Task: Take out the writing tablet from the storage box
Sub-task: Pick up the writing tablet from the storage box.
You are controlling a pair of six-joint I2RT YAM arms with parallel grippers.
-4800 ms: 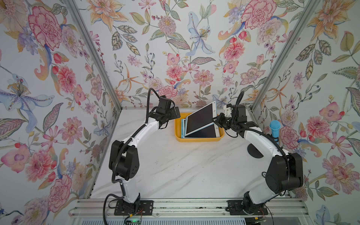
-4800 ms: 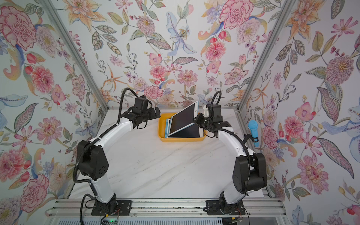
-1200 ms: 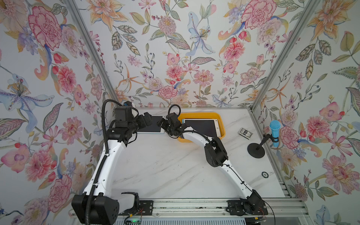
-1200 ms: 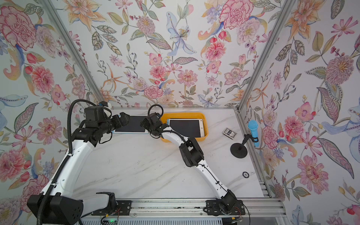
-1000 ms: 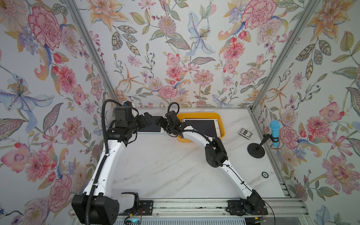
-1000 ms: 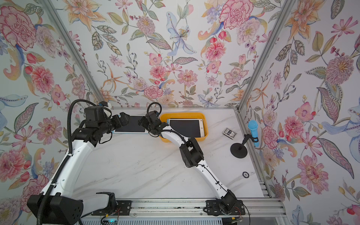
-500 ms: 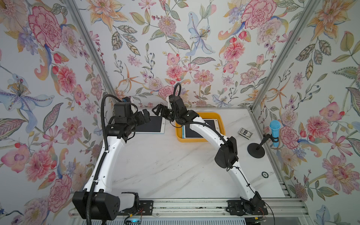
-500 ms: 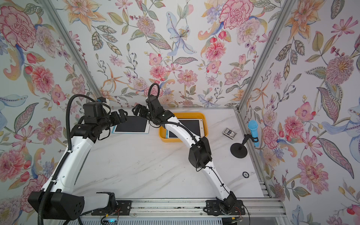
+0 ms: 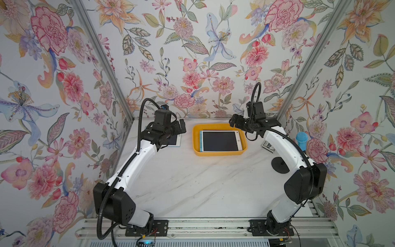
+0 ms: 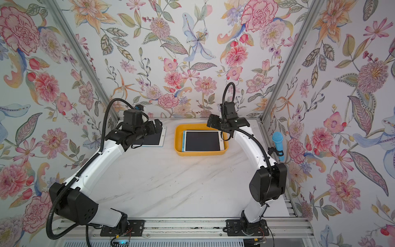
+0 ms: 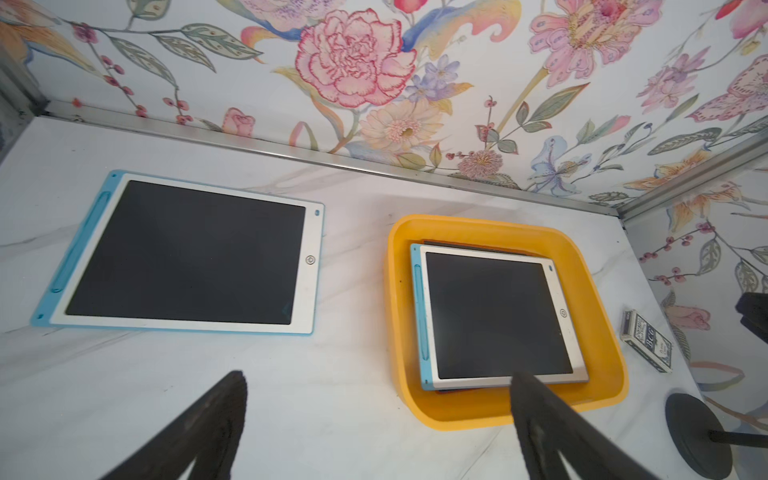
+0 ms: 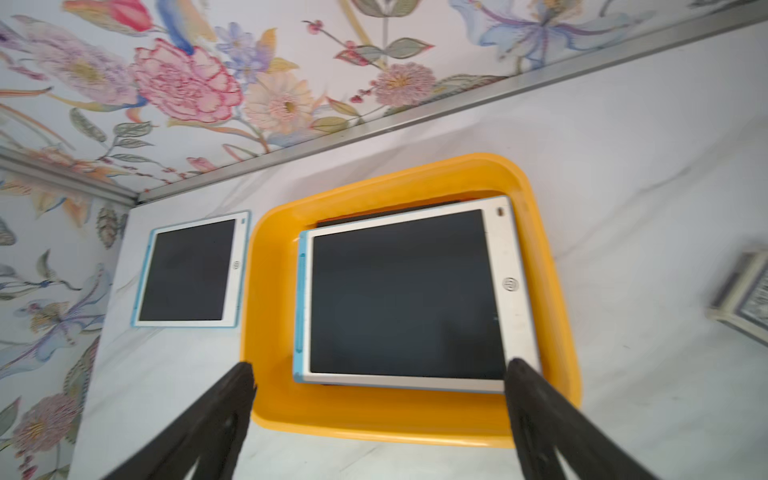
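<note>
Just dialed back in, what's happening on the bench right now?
The two arms are taking writing tablets out of the yellow storage box. One writing tablet already lies flat on the table beside the box. The left end effector hangs open near it, holding nothing. A second tablet lies in the box with something dark under it. The right end effector is open above the box's right side, gripping nothing.
</note>
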